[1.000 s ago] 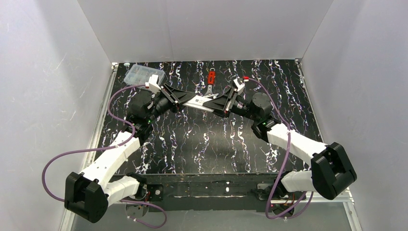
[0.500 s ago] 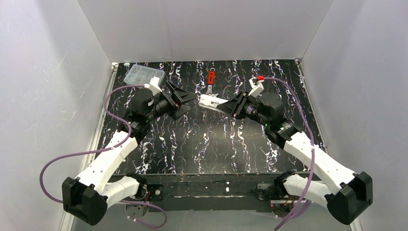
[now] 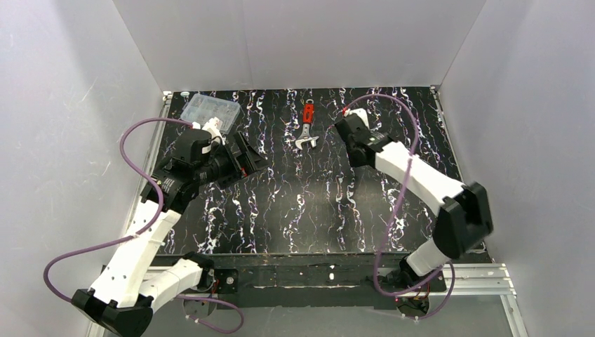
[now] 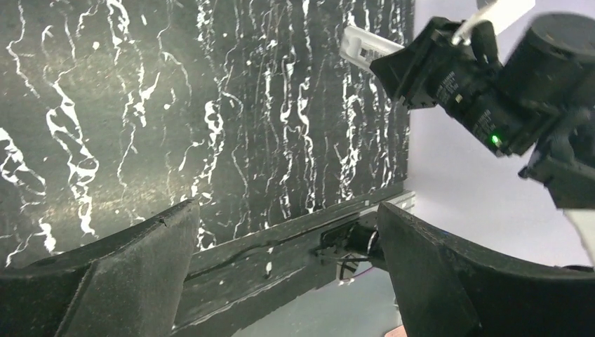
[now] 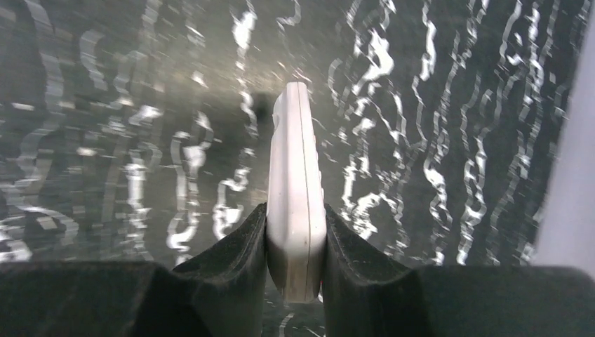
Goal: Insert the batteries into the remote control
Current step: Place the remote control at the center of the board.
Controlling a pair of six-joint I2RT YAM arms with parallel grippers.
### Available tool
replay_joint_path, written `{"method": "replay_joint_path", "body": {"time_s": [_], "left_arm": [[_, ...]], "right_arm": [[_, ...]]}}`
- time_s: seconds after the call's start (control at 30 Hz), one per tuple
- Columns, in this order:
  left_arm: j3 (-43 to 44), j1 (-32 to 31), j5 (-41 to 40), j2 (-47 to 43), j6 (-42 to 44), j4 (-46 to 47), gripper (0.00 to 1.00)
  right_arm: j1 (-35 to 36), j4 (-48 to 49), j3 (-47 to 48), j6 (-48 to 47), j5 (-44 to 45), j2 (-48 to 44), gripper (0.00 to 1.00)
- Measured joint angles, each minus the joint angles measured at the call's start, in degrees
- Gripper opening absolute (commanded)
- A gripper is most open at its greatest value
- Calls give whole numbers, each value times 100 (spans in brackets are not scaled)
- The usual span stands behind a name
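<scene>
Gripping remote (image 5: 295, 161) edge-on mid-frame in right tool (image 5: 295, 242), over counter (image 5: 105, 140); holding left tool (image 4: 288, 260) wide open, empty. Probably positioning remote; next calling for turning its back up and fetching batteries

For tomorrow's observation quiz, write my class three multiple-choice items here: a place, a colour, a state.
1. On the table, the clear box sits at the: A far-left corner; B far-right corner; C near edge.
2. The wrench's handle is: A blue; B red; C yellow.
3. The remote control is: A lying flat; B clamped in the right gripper; C inside the box.
1 A: top view shows it there. 2 B: red against the steel head. 3 B: right wrist view shows it pinched.
</scene>
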Motion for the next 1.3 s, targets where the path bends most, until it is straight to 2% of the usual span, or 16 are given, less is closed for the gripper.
{"method": "replay_joint_path", "body": {"time_s": [0.23, 0.37, 0.53, 0.83, 1.23, 1.3], "left_arm": [[-2, 0, -55, -20, 197, -411, 98], [-2, 2, -52, -22, 260, -503, 98], [-2, 2, -46, -22, 286, -579, 98], [-2, 11, 81, -22, 306, -577, 98], [-22, 11, 162, -22, 321, -575, 99], [-22, 11, 175, -22, 321, -575, 99]], "right_arm": [[22, -1279, 522, -111, 785, 1102, 1], [120, -1617, 960, -186, 990, 1572, 1], [385, -1893, 999, -184, 1012, 2035, 2], [608, -2020, 977, -179, 881, 2098, 24], [702, -1996, 968, -205, 686, 2098, 43], [719, -1956, 929, -199, 566, 2098, 49]]}}
